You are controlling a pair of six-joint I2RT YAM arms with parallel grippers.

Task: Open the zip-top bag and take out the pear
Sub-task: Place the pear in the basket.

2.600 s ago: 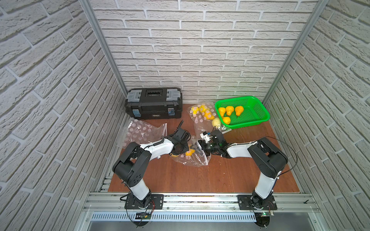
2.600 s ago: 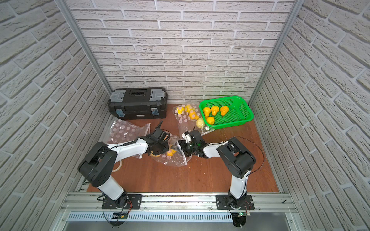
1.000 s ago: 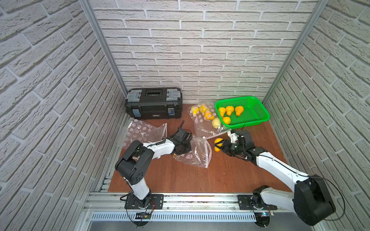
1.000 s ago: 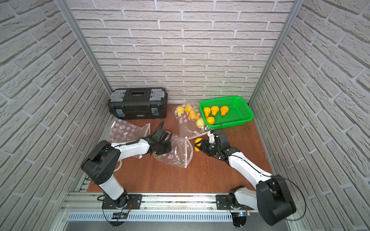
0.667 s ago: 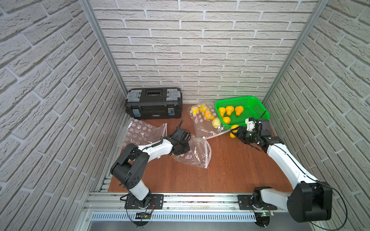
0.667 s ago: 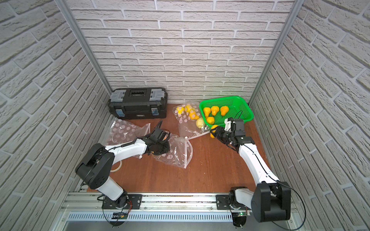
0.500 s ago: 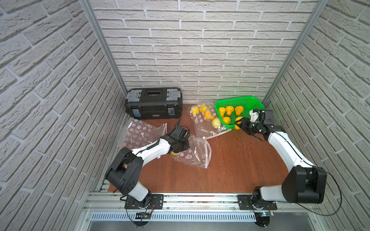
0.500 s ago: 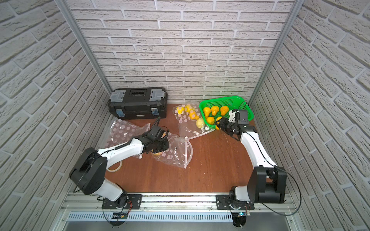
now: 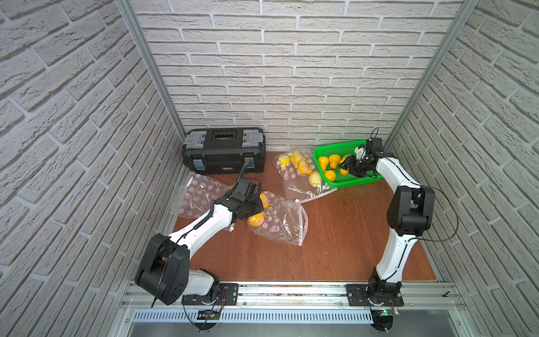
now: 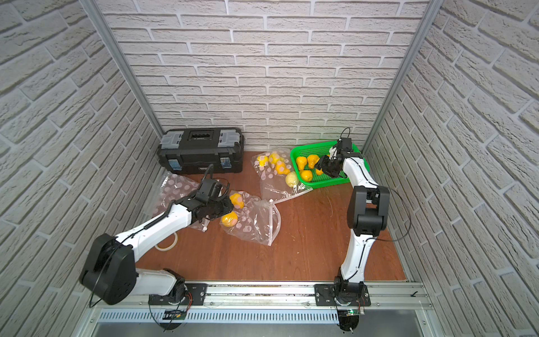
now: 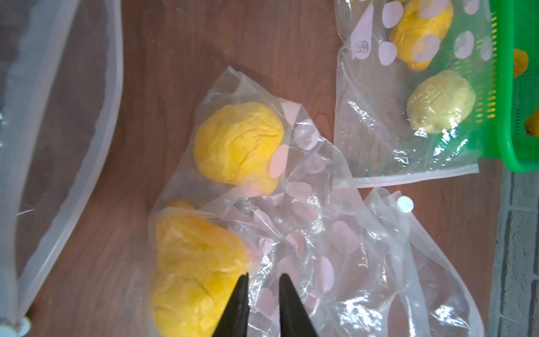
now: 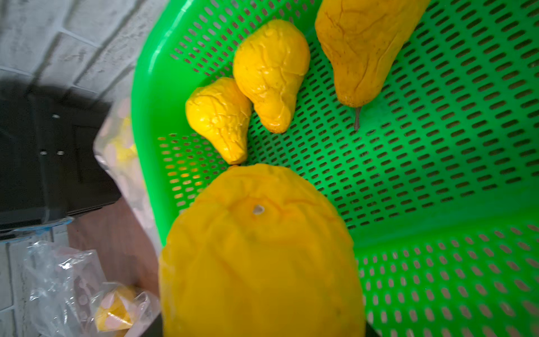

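The clear zip-top bag (image 9: 280, 224) (image 10: 256, 221) with pink dots lies crumpled at mid-table, and two yellow pears (image 11: 237, 143) (image 11: 195, 268) are still inside it. My left gripper (image 9: 256, 205) (image 11: 262, 275) hangs above the bag's left end. Its jaws stand a narrow gap apart, with bag film showing in the gap and one tip beside the nearer pear. My right gripper (image 9: 348, 167) (image 10: 326, 167) hangs over the green basket (image 9: 335, 146), shut on a yellow pear (image 12: 259, 256). That pear hides the gripper's fingers in the right wrist view.
Several loose pears (image 12: 271, 73) lie in the basket. A second bag (image 9: 300, 175) holding pears lies against the basket's left side. An empty dotted bag (image 9: 198, 195) lies by the left wall. A black toolbox (image 9: 224, 150) stands at the back, and a tape ring (image 10: 166, 242) is under my left arm.
My right arm has carried the pear from inside the bag to over the basket. My left gripper's jaws have parted and it has drawn back a little along the bag.
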